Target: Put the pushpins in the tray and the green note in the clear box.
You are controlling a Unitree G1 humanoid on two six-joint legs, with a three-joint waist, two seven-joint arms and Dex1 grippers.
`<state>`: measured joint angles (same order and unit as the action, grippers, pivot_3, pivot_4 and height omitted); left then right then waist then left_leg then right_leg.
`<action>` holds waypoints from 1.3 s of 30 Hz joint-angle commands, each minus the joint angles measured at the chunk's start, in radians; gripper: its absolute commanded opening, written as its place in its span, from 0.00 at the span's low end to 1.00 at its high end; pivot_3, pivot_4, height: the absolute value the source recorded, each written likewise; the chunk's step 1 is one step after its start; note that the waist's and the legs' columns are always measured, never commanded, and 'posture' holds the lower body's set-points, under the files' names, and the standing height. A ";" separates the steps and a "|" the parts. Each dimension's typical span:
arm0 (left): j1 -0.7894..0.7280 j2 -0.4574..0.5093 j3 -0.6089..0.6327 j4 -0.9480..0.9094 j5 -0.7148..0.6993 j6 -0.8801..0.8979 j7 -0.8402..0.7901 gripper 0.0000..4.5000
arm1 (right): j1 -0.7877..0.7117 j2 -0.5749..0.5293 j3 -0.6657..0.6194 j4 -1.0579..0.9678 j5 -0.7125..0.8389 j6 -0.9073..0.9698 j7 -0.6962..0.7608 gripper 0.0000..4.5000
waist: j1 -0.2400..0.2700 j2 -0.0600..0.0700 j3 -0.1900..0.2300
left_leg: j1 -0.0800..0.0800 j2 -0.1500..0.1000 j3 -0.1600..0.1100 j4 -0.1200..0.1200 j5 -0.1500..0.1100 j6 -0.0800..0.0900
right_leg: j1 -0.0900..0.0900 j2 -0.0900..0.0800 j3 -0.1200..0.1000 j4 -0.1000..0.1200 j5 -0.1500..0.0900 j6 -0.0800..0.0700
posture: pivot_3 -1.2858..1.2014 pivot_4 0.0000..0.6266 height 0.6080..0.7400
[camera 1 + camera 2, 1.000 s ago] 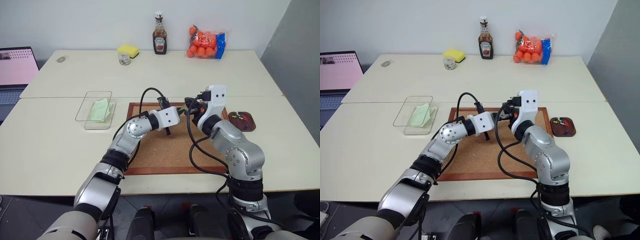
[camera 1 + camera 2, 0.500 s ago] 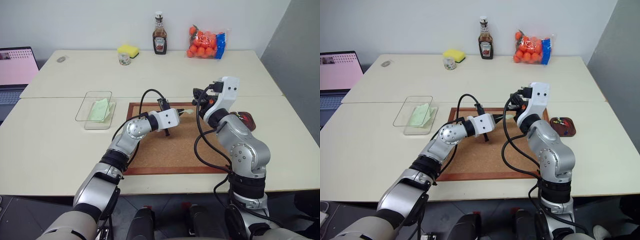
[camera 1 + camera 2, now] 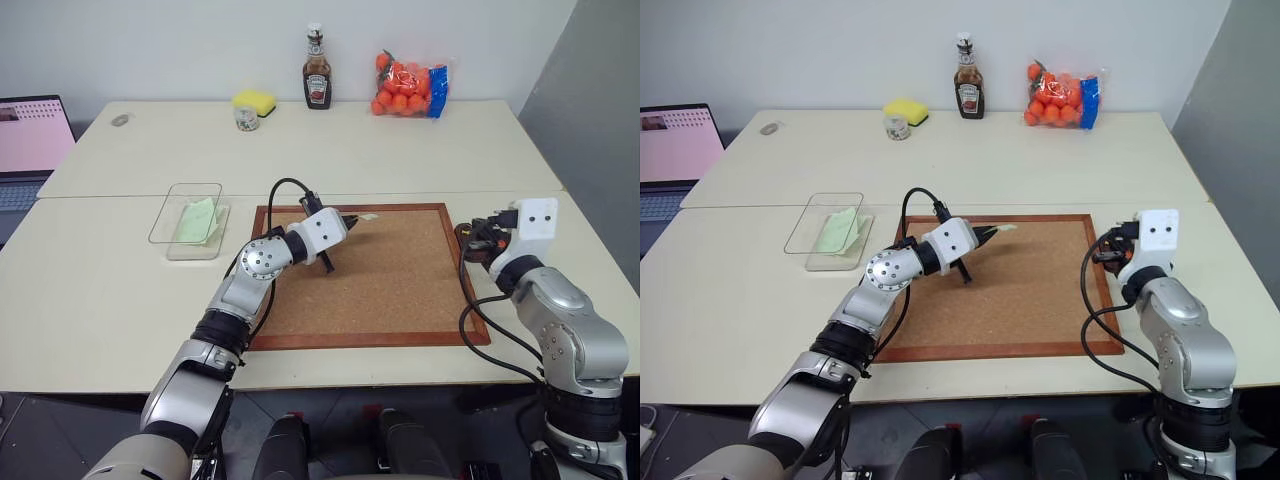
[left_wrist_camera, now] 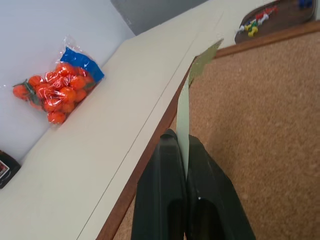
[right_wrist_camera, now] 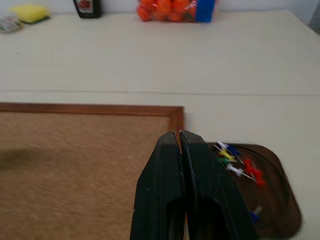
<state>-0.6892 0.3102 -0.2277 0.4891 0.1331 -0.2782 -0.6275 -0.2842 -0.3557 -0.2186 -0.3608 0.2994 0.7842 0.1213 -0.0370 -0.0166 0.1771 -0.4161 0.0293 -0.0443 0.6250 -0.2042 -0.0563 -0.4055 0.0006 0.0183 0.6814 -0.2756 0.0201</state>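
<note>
My left gripper (image 3: 343, 219) hovers above the far edge of the corkboard (image 3: 380, 285), shut on a pale green note (image 4: 192, 75) that sticks out past its fingertips (image 3: 366, 216). The clear box (image 3: 176, 213) sits on the table left of the board, with another pale green slip (image 3: 199, 218) inside. My right gripper (image 5: 180, 136) is shut with nothing seen between its fingers. It hangs at the board's right edge, beside the dark brown tray (image 5: 280, 210). Several coloured pushpins (image 5: 232, 160) lie in the tray, which also shows in the left wrist view (image 4: 282, 14).
A ketchup bottle (image 3: 317, 80), a bag of oranges (image 3: 405, 85), a yellow sponge (image 3: 255, 100) and a small jar (image 3: 246, 118) stand along the far table edge. A laptop (image 3: 30, 135) sits at the far left.
My right arm has swung right and down, from over the corkboard's far side to the tray beyond its right edge. The left gripper keeps the note, nearly still.
</note>
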 commanded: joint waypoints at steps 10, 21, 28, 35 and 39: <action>0.045 0.014 0.024 -0.172 -0.029 0.107 -0.004 0.00 | -0.112 -0.034 0.011 0.398 -0.119 -0.289 0.031 0.12 | 0.005 0.000 0.000 | 0.000 0.000 0.001 0.000 0.000 0.000 | 0.000 0.000 0.001 0.000 0.000 0.000 | 0.52 0.24 1.00; 0.048 0.025 0.029 -0.182 -0.031 0.117 0.003 0.00 | -0.115 -0.030 0.014 0.415 -0.136 -0.322 0.036 0.65 | 0.006 0.000 0.000 | 0.000 0.000 0.001 0.000 0.000 0.000 | 0.000 0.000 0.001 0.000 0.000 0.000 | 0.52 0.24 1.00; 0.036 0.055 0.085 -0.212 -0.061 0.168 0.008 0.00 | -0.053 -0.019 0.047 0.221 -0.104 -0.304 0.091 0.76 | 0.004 0.000 0.000 | 0.000 0.000 0.001 0.000 0.000 0.000 | 0.000 0.000 0.001 0.000 0.000 0.000 | 0.52 0.24 1.00; 0.073 0.151 0.239 -0.405 -0.117 0.423 0.055 0.00 | -0.029 -0.009 0.167 -0.054 0.022 -0.306 0.277 0.76 | 0.002 0.000 0.001 | 0.000 0.000 0.000 0.000 0.000 0.000 | 0.000 0.000 0.001 0.000 0.000 0.000 | 0.52 0.24 1.00; 0.104 0.194 0.338 -0.474 -0.124 0.593 0.130 0.00 | -0.113 -0.010 0.254 -0.100 0.100 -0.267 0.387 0.76 | -0.001 -0.001 0.001 | 0.000 0.001 0.000 0.001 0.000 0.000 | 0.000 0.000 0.000 0.000 0.000 0.000 | 0.52 0.24 1.00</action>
<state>-0.5934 0.4822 0.0453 0.0788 0.0211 0.2315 -0.5474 -0.3442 -0.3670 0.0043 -0.4095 0.3431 0.4975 0.4452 -0.0378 -0.0172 0.1781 -0.4160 0.0298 -0.0455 0.6258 -0.2042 -0.0564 -0.4050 0.0006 0.0177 0.6816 -0.2756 0.0202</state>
